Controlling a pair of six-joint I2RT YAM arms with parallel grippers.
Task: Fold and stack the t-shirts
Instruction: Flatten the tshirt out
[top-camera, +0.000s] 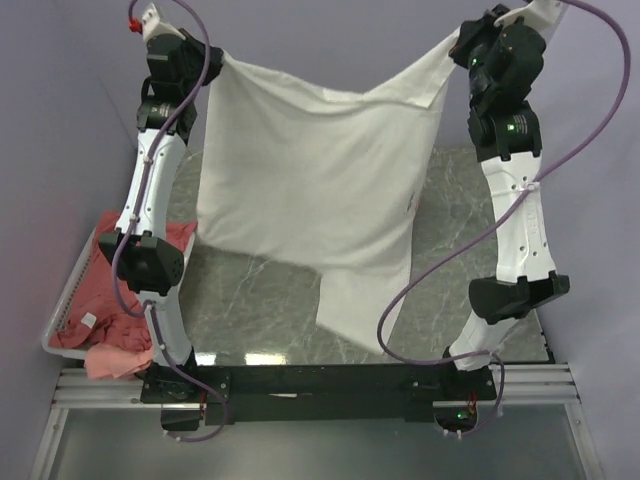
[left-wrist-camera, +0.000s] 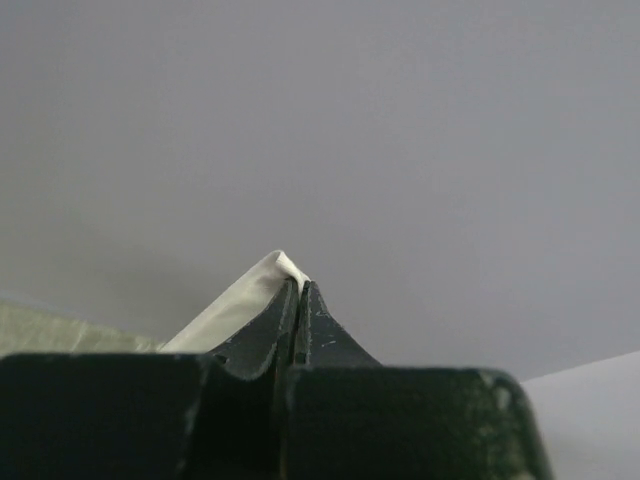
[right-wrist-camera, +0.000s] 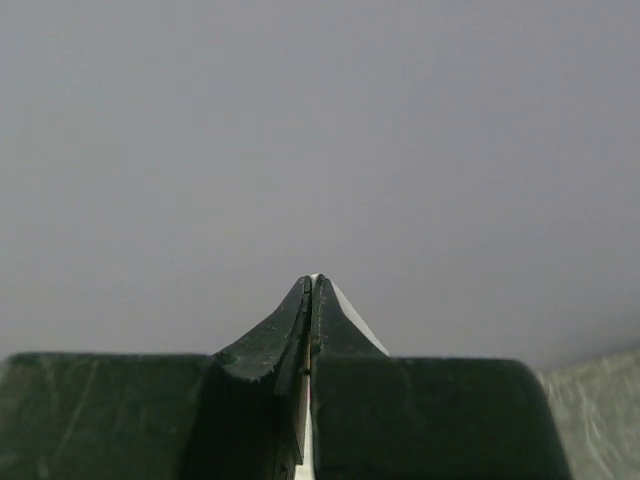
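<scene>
Hanging high between both arms, the white t-shirt (top-camera: 310, 180) drapes over the worktop (top-camera: 250, 300) and hides its far side. Whether its lowest flap touches down is hard to tell. The left end effector (left-wrist-camera: 298, 288) is clamped on one top corner. The right end effector (right-wrist-camera: 312, 282) is clamped on the other, with only a sliver of cloth showing. Pink t-shirts (top-camera: 120, 300) lie bunched in the basket (top-camera: 58, 325), partly behind the left arm.

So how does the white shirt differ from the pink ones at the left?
The white t-shirt hangs spread in the air, pinched by the left gripper and right gripper; the pink t-shirts lie crumpled in a heap. The white one is over the table; the pink ones sit in the plastic basket at left. Neither is folded.
</scene>
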